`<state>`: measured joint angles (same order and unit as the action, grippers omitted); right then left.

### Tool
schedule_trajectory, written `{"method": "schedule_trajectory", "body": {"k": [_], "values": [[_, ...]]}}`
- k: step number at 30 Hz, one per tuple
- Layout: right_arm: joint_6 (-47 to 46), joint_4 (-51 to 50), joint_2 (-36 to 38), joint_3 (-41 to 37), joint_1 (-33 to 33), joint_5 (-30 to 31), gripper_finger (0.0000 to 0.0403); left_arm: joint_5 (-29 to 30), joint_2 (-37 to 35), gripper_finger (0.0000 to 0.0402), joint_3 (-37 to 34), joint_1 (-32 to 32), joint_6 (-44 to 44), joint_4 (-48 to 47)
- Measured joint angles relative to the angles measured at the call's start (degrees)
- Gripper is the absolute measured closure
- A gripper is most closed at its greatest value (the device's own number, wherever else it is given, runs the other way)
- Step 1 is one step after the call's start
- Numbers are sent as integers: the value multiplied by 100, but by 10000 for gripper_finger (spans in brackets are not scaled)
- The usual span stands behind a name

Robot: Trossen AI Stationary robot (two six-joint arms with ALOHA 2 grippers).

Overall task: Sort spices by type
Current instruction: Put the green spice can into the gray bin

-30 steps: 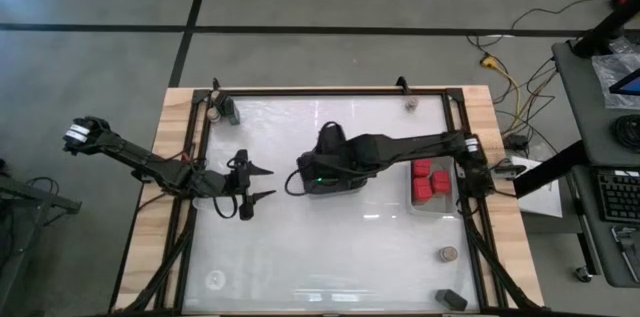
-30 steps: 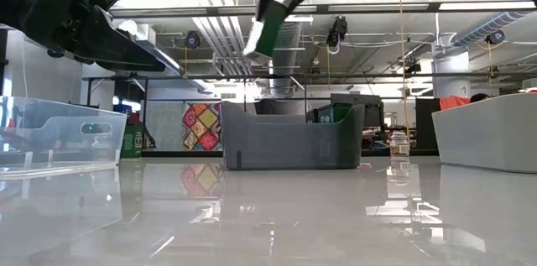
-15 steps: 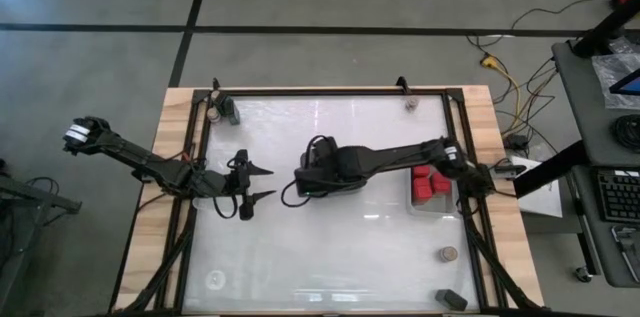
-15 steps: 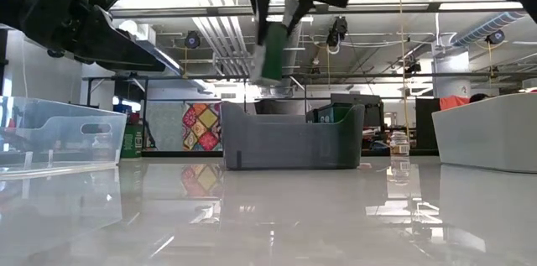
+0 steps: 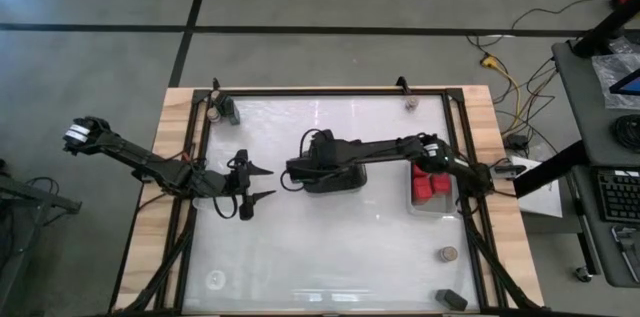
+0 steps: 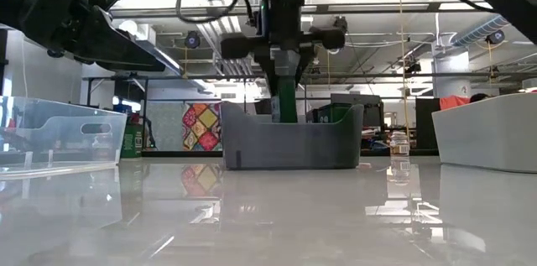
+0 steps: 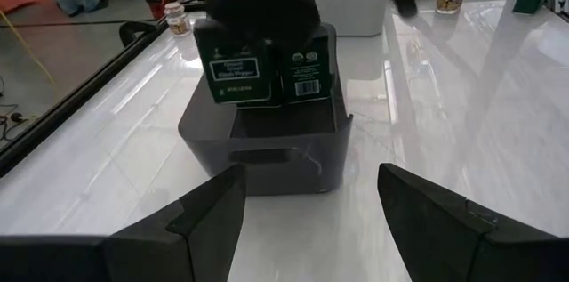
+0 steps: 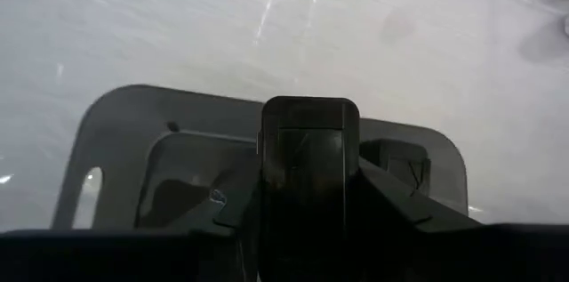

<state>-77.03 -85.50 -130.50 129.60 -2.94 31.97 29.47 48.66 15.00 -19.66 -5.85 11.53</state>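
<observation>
From overhead, the right gripper (image 5: 322, 147) is parked right over the dark grey bin (image 5: 345, 179) mid-table, while the left gripper (image 5: 252, 185) hangs just left of it with its fingers spread apart. Red blocks (image 5: 430, 182) sit in a light grey tray (image 5: 432, 205) on the right side, a tan-topped jar (image 5: 447, 254) and a dark block (image 5: 452, 299) lie near the table's bottom right corner.

Low view: the right gripper (image 6: 281, 69) is clamped on a dark block (image 6: 287, 102) held upright, its lower end dipping below the bin (image 6: 289, 144) rim.

Left wrist view: two dark blocks (image 7: 267, 73) stand side by side over the bin (image 7: 267, 157), with white label text too small to read.

Right wrist view: the held block (image 8: 308, 153) sits pinched between the fingers, right above the bin (image 8: 116, 149) opening.
</observation>
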Motion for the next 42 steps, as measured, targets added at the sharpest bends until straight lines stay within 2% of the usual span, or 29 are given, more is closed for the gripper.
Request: {"method": "schedule_trajectory", "body": {"k": [11,21,42], "values": [[-525,-445,-202,-56,23,-38,273,-2,0,162,-2,0,0,-2],[-828,-438,-207,-357,79,-36,266,-4,0,162,-2,-1,1,-2],[-899,-402,-207,-404,155,-27,237,-9,0,162,-2,0,0,-2]]}}
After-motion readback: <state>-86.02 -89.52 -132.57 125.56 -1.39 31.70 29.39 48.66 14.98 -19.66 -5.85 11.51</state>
